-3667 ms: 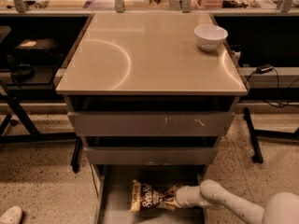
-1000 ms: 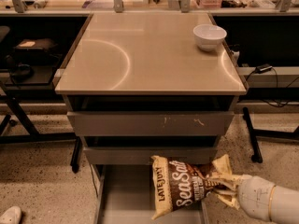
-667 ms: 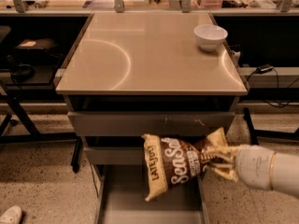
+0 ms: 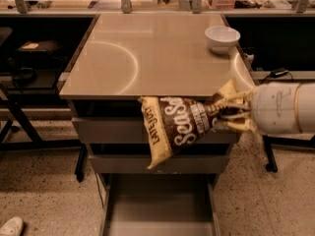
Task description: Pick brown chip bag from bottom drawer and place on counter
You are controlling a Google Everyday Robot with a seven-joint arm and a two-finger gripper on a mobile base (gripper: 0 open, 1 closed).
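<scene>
The bag [image 4: 184, 124] is no longer lying in the drawer [image 4: 157, 200]. A few seconds ago it was on the drawer floor, one second ago it was well above it, and now it is hanging in the air in front of the table [image 4: 147, 58], with its top reaching the front edge near the front right corner. I am judging that the picking is done and the placing is remaining: the bag is not yet over the table, so it is needing more lift and then a move toward the back. The claw [image 4: 227, 114] is reaching in from the right and pinching the bag's right pale end, which is crumpling in the grip. The bag's long axis is running almost along the front edge, with the free end pointing left and sloping down. A bowl [image 4: 222, 37] is standing near the back right corner.
</scene>
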